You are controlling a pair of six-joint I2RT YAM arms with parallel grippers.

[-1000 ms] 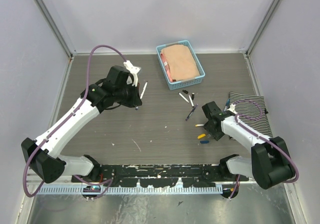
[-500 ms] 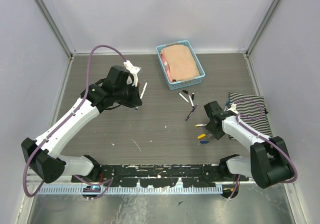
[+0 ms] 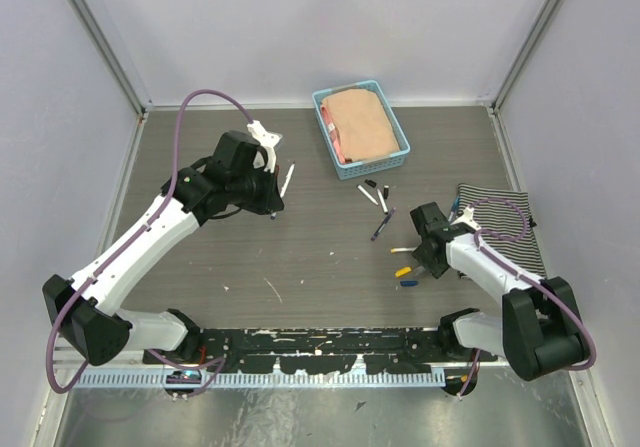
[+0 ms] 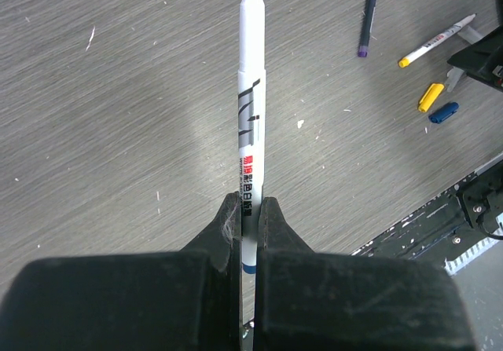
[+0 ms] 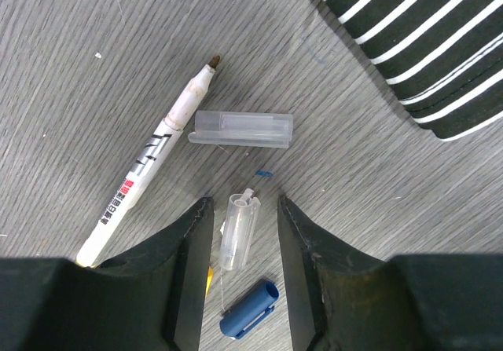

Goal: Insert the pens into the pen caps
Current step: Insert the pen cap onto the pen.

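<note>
Held white pen (image 4: 250,107): the rear of the barrel is buried between the fingers, and the tip is cut off by the frame at 12 o'clock in the left wrist view.
Left gripper (image 4: 250,210): pressed together on that pen's barrel.
Right gripper (image 5: 244,202): fingers parted, one on each side of a clear cap (image 5: 238,233), with a thin gap showing on both sides. From above, the gripper body covers only part of this cap.
Loose white pen (image 5: 153,162): uncapped, nib toward 1 o'clock, rear end hidden behind the finger at 8 o'clock.
Second clear cap (image 5: 242,128): lies flat just past the fingertips at 12 o'clock. I cannot tell whether it touches the loose pen.
Yellow cap (image 4: 431,96): only a sliver shows in the right wrist view, beside the finger.
Blue cap (image 5: 249,309): sits between the fingers at 6 o'clock, fully visible.
Striped cloth (image 5: 409,45): cut off at 1 to 3 o'clock, its edge near the second clear cap but apart.
Blue basket (image 3: 360,127): at 12 o'clock on the table, and a peach cloth hides what lies beneath.
Dark pen (image 4: 367,13): between the basket and the right gripper.
Table (image 3: 300,257): bare wood grain lies between the two grippers, which are well apart.
Walls (image 3: 100,87): close the table at 9, 12 and 3 o'clock.
</note>
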